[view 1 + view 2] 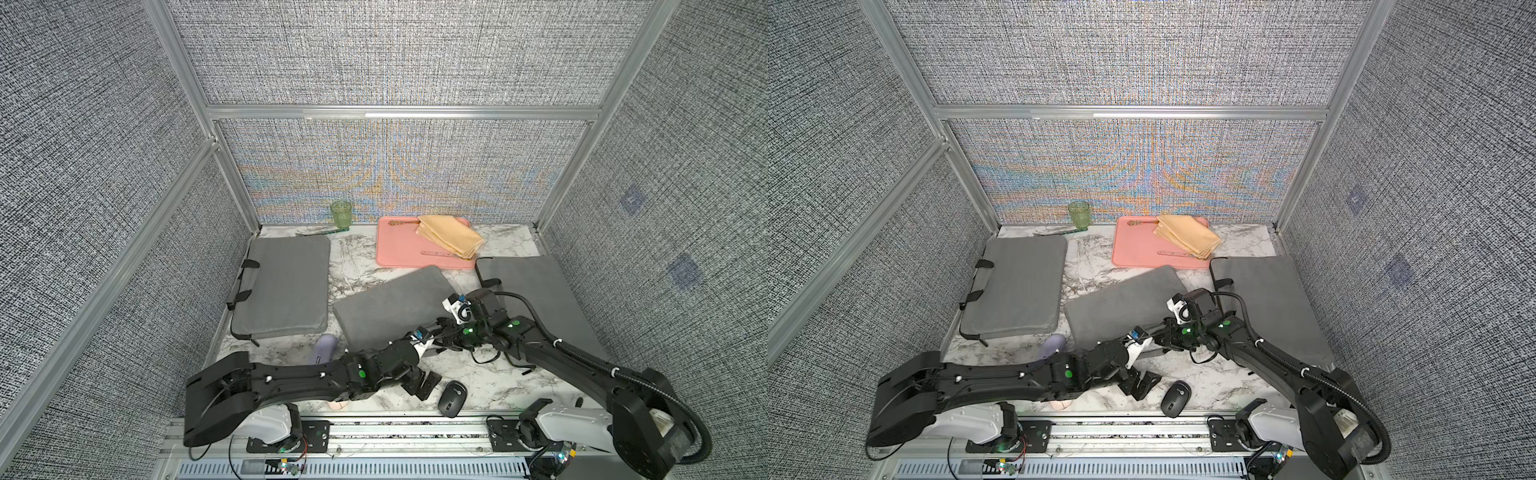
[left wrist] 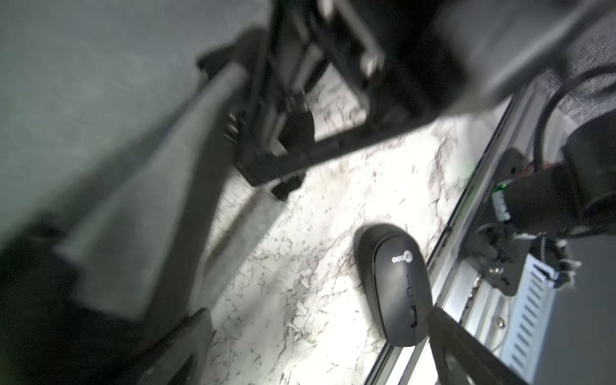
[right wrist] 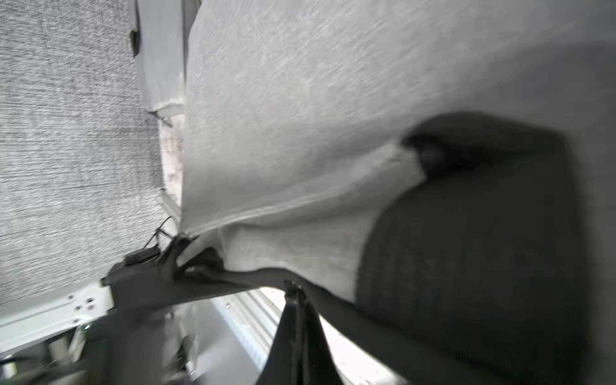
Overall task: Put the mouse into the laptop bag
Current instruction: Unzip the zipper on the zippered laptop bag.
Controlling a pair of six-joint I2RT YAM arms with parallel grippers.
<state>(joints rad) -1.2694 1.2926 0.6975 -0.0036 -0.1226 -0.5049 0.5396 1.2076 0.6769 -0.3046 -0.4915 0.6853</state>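
the left gripper (image 1: 424, 383) hangs open and empty low over the table (image 1: 490, 382), with the black mouse (image 1: 452, 398) lying just beside it at the table's front edge. the right gripper (image 3: 296, 296) is closed, pinching the rim of the middle laptop bag (image 1: 390, 307).

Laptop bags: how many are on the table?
3: left bag, set apart; middle bag, tilted at centre; right bag, partly under the right arm.
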